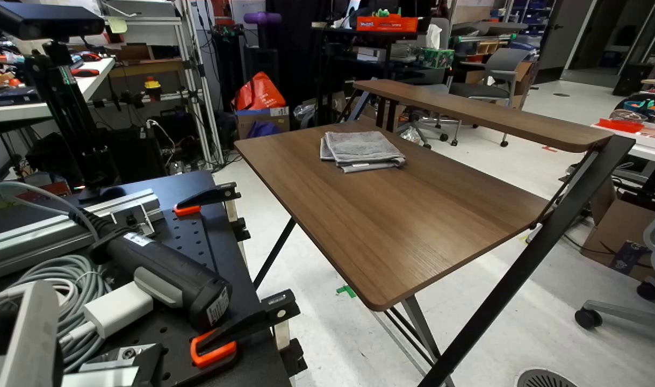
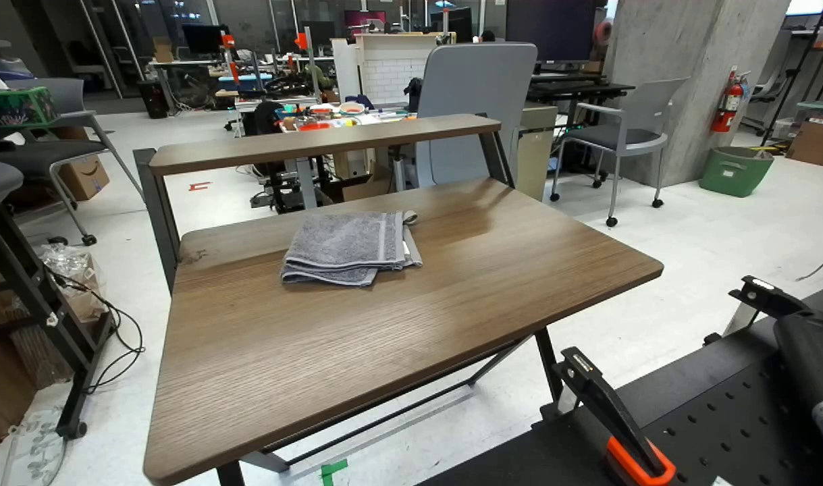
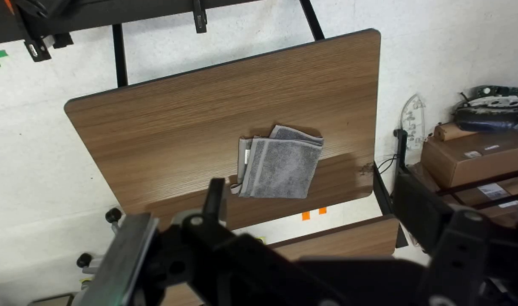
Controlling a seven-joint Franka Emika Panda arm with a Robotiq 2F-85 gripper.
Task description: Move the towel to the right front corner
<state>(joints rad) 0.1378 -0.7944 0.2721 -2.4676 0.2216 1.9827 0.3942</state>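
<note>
The towel (image 3: pixel 284 168), a grey folded cloth with lighter bands, lies flat on the brown tabletop (image 3: pixel 178 123). It also shows in both exterior views, as the towel (image 1: pixel 362 148) and the towel (image 2: pixel 347 243), nearer one short end and the shelf side. The tabletop's bench-side corner (image 1: pixel 381 295) at the end away from the towel shows; it is also the corner (image 2: pixel 644 266) and the corner (image 3: pixel 78 106). My gripper (image 3: pixel 318 204) is open, fingers wide apart, with nothing between them. It is above the table, apart from the towel, and out of both exterior views.
A raised narrow brown shelf (image 1: pixel 483 115) runs along one long side on black legs (image 1: pixel 526 263). A black bench (image 2: pixel 715 405) with orange-handled clamps (image 1: pixel 214 349), cables and a black cylindrical device (image 1: pixel 166 274) stands along the opposite side. Chairs and cardboard boxes (image 3: pixel 475 157) stand around.
</note>
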